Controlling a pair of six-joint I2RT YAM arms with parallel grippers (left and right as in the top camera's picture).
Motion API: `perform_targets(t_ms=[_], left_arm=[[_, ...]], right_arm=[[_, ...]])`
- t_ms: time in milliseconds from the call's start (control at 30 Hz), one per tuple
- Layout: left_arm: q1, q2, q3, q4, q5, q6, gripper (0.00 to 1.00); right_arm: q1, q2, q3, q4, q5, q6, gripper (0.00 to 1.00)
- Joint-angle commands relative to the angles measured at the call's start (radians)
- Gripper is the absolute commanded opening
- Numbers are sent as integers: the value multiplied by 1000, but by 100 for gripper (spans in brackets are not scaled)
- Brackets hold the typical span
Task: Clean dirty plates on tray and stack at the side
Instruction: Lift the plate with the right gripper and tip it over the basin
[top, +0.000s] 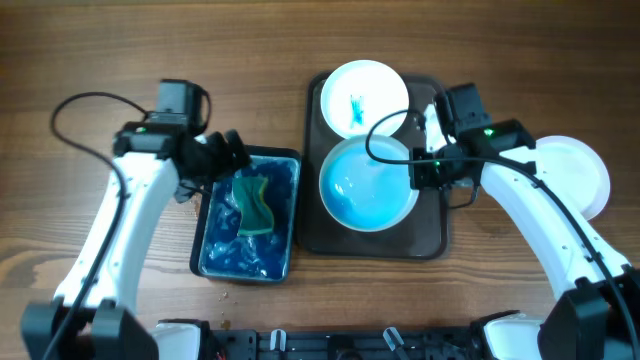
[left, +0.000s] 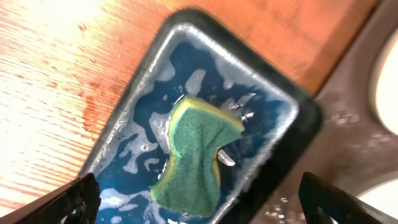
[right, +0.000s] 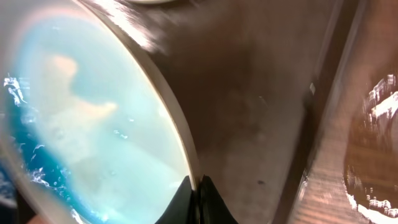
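Blue-washed plate (top: 368, 186) held above robot-side half of dark tray (top: 432, 238), rim pinched by clenched right hand (top: 420, 172), faintly smeared plate (top: 363, 97) beyond it, clean plate (top: 578, 172) on wooden counter (top: 100, 50) at right, left hand (top: 230, 152) released above green sponge (top: 256, 203) in black basin (top: 203, 250) of blue water.

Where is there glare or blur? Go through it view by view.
Overhead: sharp, evenly lit. Left wrist: glare washes out the table at top left; sponge crisp; glints in the basin. Right wrist: plate close and soft-focused; glare streaks on the tray near the top.
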Motion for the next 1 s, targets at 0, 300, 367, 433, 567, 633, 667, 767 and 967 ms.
perform_targets(t_ms=[0,300,367,433,567,633,667,767,967], left_arm=[[123,-92,25,-11,88,3,100],[320,-171,25,-41,145,4,100],[321,-170,25,-42,145,4,100],[321,-170,25,-42,145,4,100],[321,-170,25,-41,145,4,100],[321,-170,25,-41,145,4,100],[321,-170,25,-41,145,4,100],[321,-170,25,-41,145,4,100],[321,-170,25,-41,145,4,100]], right_arm=[[100,-16,86,18,15,-21,4],[436,39,110,290,288,41,4],[507,62,110,350,410,39,4],[569,74,110,396,531,39,4],[671,71,110,452,771,39,4],[708,71,110,470,870,26,4],[729,70,110,476,923,20,4],[785,68,110,494,1018,-40,4],[866,67,110,530,1186,-147,4]])
